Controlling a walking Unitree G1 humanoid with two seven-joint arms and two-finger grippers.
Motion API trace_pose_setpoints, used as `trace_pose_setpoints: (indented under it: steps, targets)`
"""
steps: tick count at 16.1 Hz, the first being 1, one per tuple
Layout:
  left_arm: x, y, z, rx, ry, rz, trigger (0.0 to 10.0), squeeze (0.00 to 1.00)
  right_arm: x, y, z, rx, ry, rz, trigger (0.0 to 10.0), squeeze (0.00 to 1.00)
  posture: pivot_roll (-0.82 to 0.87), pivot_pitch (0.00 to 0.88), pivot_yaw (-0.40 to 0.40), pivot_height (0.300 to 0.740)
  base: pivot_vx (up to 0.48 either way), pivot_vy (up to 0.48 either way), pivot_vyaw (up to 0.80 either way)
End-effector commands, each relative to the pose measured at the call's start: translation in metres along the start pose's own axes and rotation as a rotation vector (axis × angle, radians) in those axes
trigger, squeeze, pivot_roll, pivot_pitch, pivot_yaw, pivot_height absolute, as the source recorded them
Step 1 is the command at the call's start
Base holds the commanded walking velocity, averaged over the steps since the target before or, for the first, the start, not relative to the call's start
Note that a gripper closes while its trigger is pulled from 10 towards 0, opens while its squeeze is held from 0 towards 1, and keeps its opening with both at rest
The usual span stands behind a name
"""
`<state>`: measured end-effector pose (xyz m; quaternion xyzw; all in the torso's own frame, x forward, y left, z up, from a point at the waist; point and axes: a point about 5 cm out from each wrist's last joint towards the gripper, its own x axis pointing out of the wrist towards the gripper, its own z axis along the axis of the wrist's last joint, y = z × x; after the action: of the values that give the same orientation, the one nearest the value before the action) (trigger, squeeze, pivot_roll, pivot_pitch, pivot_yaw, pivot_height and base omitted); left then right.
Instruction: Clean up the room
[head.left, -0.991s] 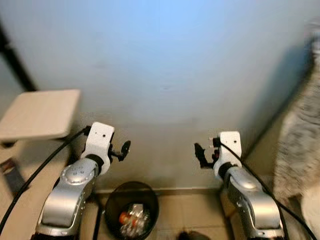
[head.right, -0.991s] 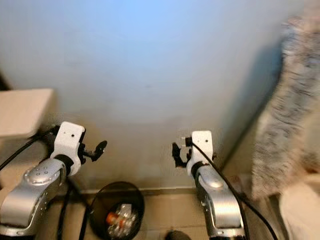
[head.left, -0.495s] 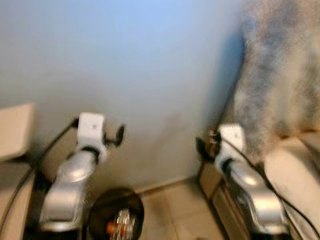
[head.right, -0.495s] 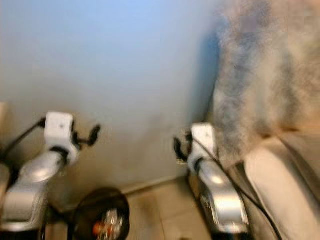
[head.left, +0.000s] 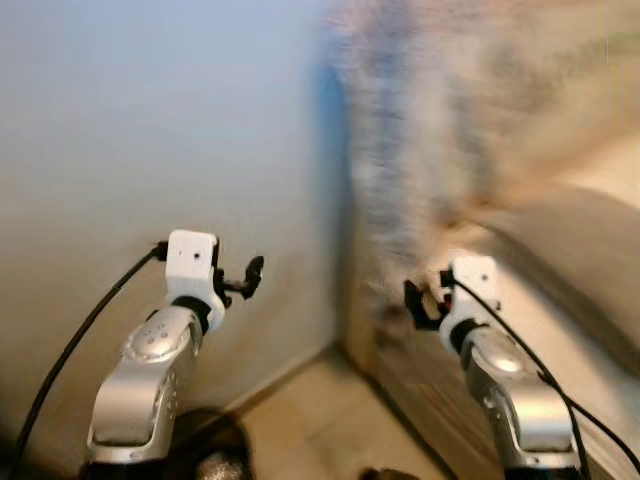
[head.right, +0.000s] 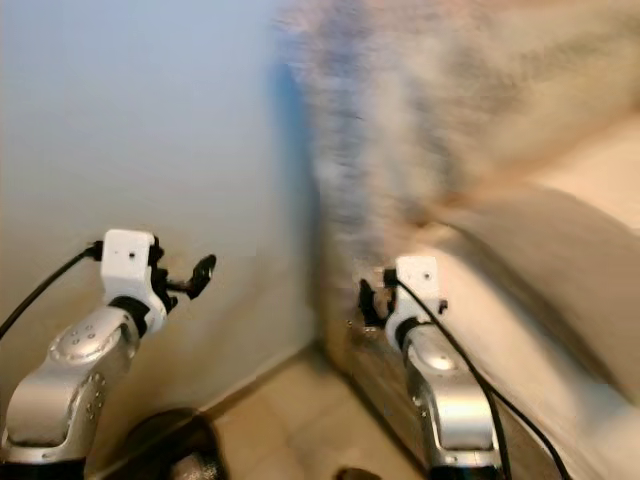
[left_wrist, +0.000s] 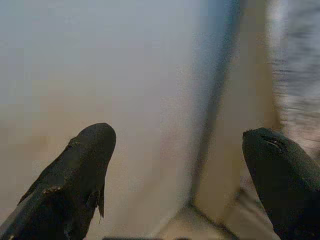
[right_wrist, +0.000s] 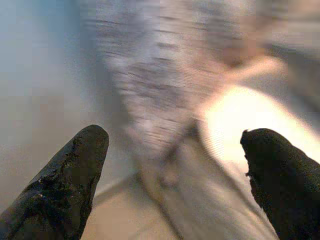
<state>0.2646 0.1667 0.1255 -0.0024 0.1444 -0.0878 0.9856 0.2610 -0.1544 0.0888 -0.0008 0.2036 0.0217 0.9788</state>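
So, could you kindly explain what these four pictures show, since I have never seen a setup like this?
It is a walking humanoid robot with two silver arms, each ending in a gripper of two black fingers. The two wide pictures come from a stereo camera on its head, looking forward and down. There the left gripper and right gripper are raised, the left one in front of a pale wall. On the right is a blurred speckled fabric above what looks like a bed, with tiled floor below. A dark bin peeks in at the bottom edge. The other two pictures come from cameras on the wrists, looking along each gripper's fingers. Both grippers are open and hold nothing. The blur suggests the camera is moving.
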Motion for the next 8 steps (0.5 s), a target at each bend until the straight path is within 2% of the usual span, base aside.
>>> trace_pose_setpoints:
  steps: [1, 2, 5, 6, 8]
  targets:
    - [-0.0018, 0.0046, 0.0019, -0.004, 0.009, 0.003, 10.0, 1.0, -0.0006, 0.0028, 0.0019, 0.009, -0.004, 0.007, 10.0, 1.0, 0.05, 0.0, 0.036, 0.74, 0.0, 0.0, -0.75]
    - [-0.0032, 0.0083, -0.003, 0.041, 0.065, 0.011, 10.0, 1.0, -0.0004, 0.0027, 0.0045, 0.01, -0.018, 0.01, 10.0, 1.0, 0.05, 0.0, 0.035, 0.74, 0.0, 0.0, -0.75]
    - [-0.0038, 0.0123, -0.0047, 0.065, 0.096, 0.009, 10.0, 1.0, -0.0001, 0.0025, 0.0063, 0.035, -0.016, 0.007, 10.0, 1.0, 0.05, 0.0, 0.034, 0.74, 0.0, 0.0, -0.75]
    - [-0.0047, 0.0112, -0.0047, 0.032, 0.102, 0.002, 10.0, 1.0, -0.0002, 0.0034, 0.0053, 0.041, -0.013, 0.009, 10.0, 1.0, 0.05, 0.0, 0.032, 0.74, 0.0, 0.0, -0.74]
    - [-0.0046, 0.0089, -0.0039, 0.029, 0.102, -0.017, 10.0, 1.0, 0.0, 0.0042, 0.0049, 0.033, -0.014, 0.013, 10.0, 1.0, 0.05, 0.0, 0.032, 0.74, 0.0, 0.0, -0.74]
